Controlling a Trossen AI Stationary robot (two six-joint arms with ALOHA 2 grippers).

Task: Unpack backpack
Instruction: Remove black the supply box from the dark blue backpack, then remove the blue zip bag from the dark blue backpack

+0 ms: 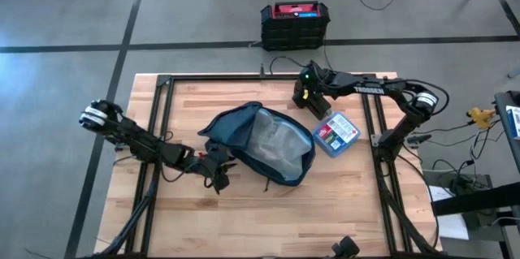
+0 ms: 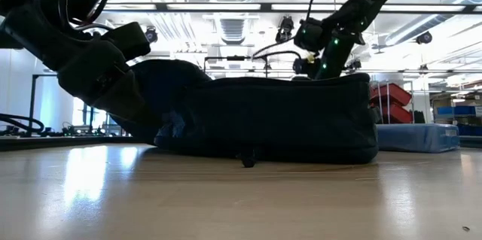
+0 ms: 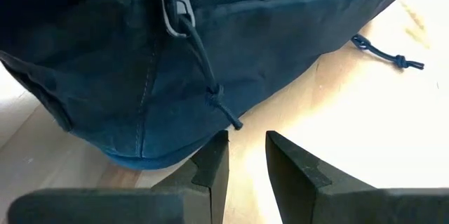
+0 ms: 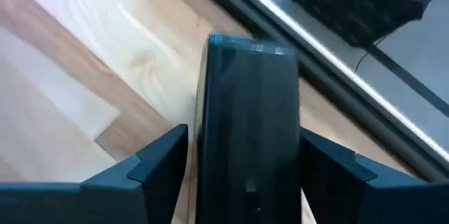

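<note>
Our left gripper [image 3: 245, 157], fingers narrowly apart and empty, sits at the backpack [image 1: 264, 141] lying mid-counter [image 1: 203, 218]. It looks soft and floppy; we'd pinch its zipper cord [image 3: 203, 62]. Our right gripper [image 4: 245, 175] clamps a dark flat object [image 4: 249, 112].

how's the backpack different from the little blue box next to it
The backpack is soft navy fabric, lying open with its grey lining showing; the blue box is a flat, closed rectangle with a red label. The backpack is far larger and sits mid-table, while the box lies toward the right arm's side. The left gripper sits at the backpack's edge; no gripper is at the box. Both rest on the wooden table.
</note>
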